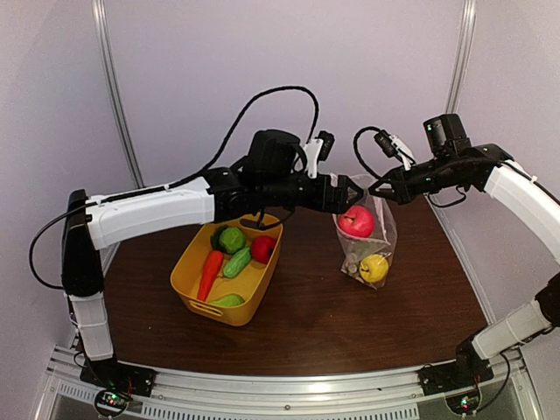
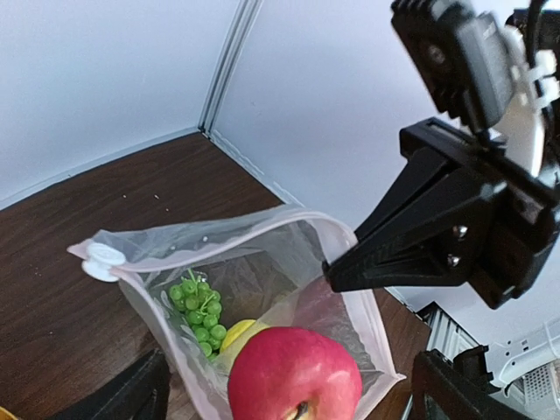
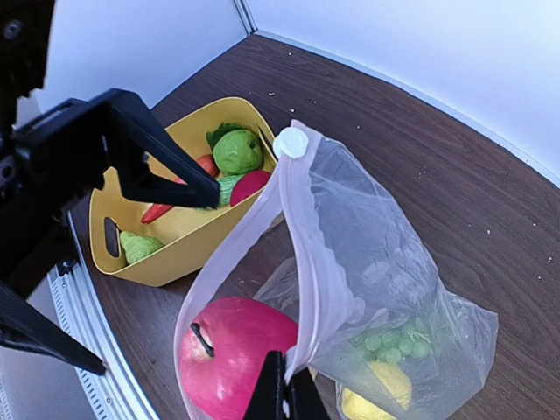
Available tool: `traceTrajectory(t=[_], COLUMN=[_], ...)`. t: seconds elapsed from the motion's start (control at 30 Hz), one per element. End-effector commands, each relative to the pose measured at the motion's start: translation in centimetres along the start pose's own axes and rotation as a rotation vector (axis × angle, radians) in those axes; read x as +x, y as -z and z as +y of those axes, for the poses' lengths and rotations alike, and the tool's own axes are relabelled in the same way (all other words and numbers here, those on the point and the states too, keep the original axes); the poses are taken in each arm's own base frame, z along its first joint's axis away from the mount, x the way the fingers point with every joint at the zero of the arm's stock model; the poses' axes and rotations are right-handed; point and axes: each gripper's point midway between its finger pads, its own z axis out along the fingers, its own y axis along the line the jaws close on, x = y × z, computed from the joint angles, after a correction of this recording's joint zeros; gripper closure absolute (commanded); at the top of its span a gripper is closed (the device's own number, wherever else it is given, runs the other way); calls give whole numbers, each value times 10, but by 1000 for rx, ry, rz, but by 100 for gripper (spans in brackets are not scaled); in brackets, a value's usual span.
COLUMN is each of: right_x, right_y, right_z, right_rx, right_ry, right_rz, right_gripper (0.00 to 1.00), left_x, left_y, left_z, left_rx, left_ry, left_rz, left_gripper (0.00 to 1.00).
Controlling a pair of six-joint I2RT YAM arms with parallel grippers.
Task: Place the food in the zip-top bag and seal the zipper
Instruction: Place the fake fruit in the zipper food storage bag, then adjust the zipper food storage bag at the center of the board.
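Note:
The clear zip-top bag point(image 1: 378, 238) hangs upright with its mouth open. My right gripper point(image 1: 378, 191) is shut on its rim, on the pale zipper strip point(image 3: 296, 254), also in the right wrist view point(image 3: 284, 395). A red apple point(image 1: 356, 220) sits in the bag's mouth, above a yellow lemon point(image 1: 374, 267) and green grapes point(image 2: 199, 315). My left gripper point(image 1: 353, 194) is just above the apple, jaws wide apart and touching nothing point(image 2: 290, 367). More food lies in the yellow tub point(image 1: 219, 311): a carrot point(image 1: 210, 271), a cucumber point(image 1: 236, 261), a second red apple point(image 1: 262, 248) and a pear point(image 1: 227, 300).
The tub stands left of the bag on the brown table point(image 1: 350, 324). A white tab point(image 3: 290, 142) marks the far end of the bag's zipper. Grey walls close in behind and at both sides.

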Motion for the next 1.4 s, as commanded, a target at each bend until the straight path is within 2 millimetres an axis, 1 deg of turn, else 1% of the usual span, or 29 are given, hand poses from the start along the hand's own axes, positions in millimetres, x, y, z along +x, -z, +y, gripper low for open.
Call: traceTrajectory(t=[0.0, 0.03, 0.07, 0.13, 0.2, 0.27, 0.33, 0.37, 0.47, 0.53, 0.57, 0.67, 0.7, 0.73, 0.8, 0.83, 0.87, 0.9, 0.93, 0.97, 1.03, 1.07, 1.1, 1.13, 1.17, 1.23, 1.3, 1.37], right_x=[-5, -6, -6, -7, -7, -6, -4, -4, -1, 1, 2, 4, 3, 3, -7, -18, -31, -42, -51, -54, -48, -43, -40, -38, -39, -47, -55, -57], right_y=[1, 1, 2, 3, 3, 2, 0, 0, 0, -1, -2, -2, -2, -2, 5, 12, 22, 31, 41, 44, 41, 37, 34, 32, 33, 41, 46, 41], right_z=[0, 0, 0, -1, -1, -1, -3, -3, -4, -5, -6, -9, -10, -11, -14, -17, -22, -27, -39, -47, -56, -58, -59, -62, -66, -78, -85, -78], right_rx=[16, 17, 19, 23, 25, 26, 29, 31, 38, 41, 44, 63, 70, 77, 101, 136, 183, 236, 320, 372, 399, 392, 388, 395, 420, 490, 527, 477], right_ry=[4, 4, 4, 3, 4, 3, 1, 0, 3, 3, 3, 6, 11, 14, 49, 76, 105, 129, 141, 140, 129, 120, 115, 107, 101, 84, 74, 76], right_rz=[-23, -24, -26, -31, -33, -33, -30, -28, -25, -23, -21, -13, -10, 0, 15, 13, -2, -21, -36, -35, 2, 28, 45, 56, 56, 30, 6, 1], right_gripper=[100, 100, 100, 100, 100, 100, 100, 100, 100, 100, 100, 100, 100, 100, 100, 100, 100, 100, 100, 100, 100, 100, 100, 100, 100, 100, 100, 100], left_x=[-27, -23, -21, -8, 6, 14, 20, 23, 30, 32, 33, 34, 33, 31, 16, 2, -13, -25, -34, -39, -39, -36, -31, -27, -22, -18, -21, -25], left_y=[40, 43, 48, 50, 47, 38, 29, 25, 16, 13, 11, 5, 3, 0, 0, 4, 9, 14, 18, 20, 17, 14, 10, 7, 4, 4, 10, 19], left_z=[-1, 7, 10, 19, 29, 26, 16, 12, 14, 17, 18, 17, 16, 15, 8, -1, -11, -16, -15, -10, -1, -1, -1, -2, -1, 2, 6, 11], left_rx=[-47, -83, -99, -125, -154, -125, -59, -39, -52, -66, -69, -73, -68, -63, -35, -1, 34, 45, 33, 0, -32, -21, -8, 4, 6, -8, -26, -41], left_ry=[7, 26, 45, 84, 139, 161, 196, 212, 247, 251, 251, 232, 221, 213, 200, 183, 166, 152, 138, 125, 105, 101, 95, 88, 80, 60, 28, 1], left_rz=[-94, -101, -105, -95, -73, -45, -8, 9, 45, 54, 58, 88, 91, 92, 64, 30, -14, -59, -93, -114, -112, -101, -85, -69, -54, -40, -52, -74], left_gripper=[2, 2, 2, 3, 13, 23, 33, 36, 43, 55, 60, 72, 75, 81, 95, 100, 100, 100, 100, 100, 100, 100, 95, 83, 75, 67, 65, 65])
